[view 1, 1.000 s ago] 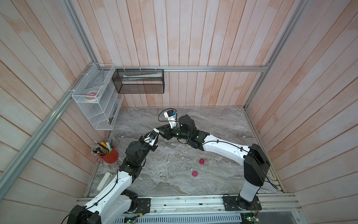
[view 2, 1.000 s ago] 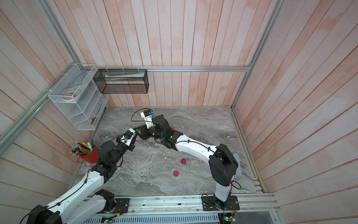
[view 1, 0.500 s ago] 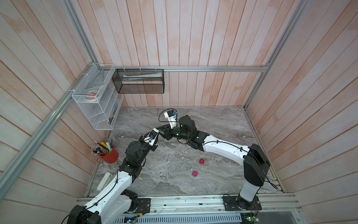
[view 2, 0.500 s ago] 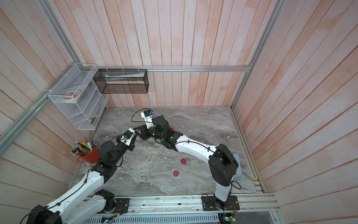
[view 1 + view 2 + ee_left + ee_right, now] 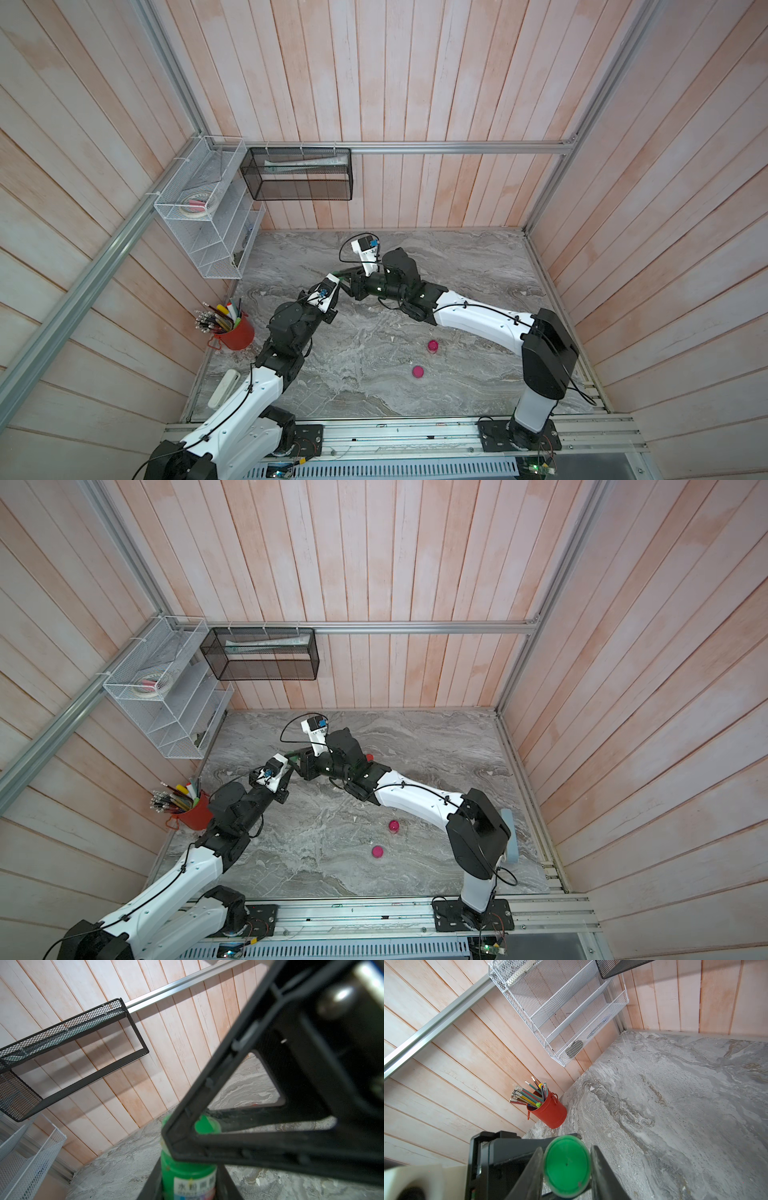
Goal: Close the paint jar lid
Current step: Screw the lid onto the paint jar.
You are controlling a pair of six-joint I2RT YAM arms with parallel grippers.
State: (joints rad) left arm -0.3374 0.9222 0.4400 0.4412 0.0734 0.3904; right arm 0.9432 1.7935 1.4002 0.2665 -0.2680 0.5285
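Clear of table (image 5: 457,270) edges, left pincer (image 5: 188,1174), right pincer (image 5: 566,1150) grip jar (image 5: 566,1165).

Glossy green plastic jar lid (image 5: 566,1164), smooth marble-look counter (image 5: 675,1105), red painted-metal pencil bucket (image 5: 550,1114), white wire-mesh rack (image 5: 571,1012), black metal-mesh basket (image 5: 62,1028).

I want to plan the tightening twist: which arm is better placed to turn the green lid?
Right. The right hand clasps the green lid on both sides, while the left hand grips the green paint jar lower down, steadying it.
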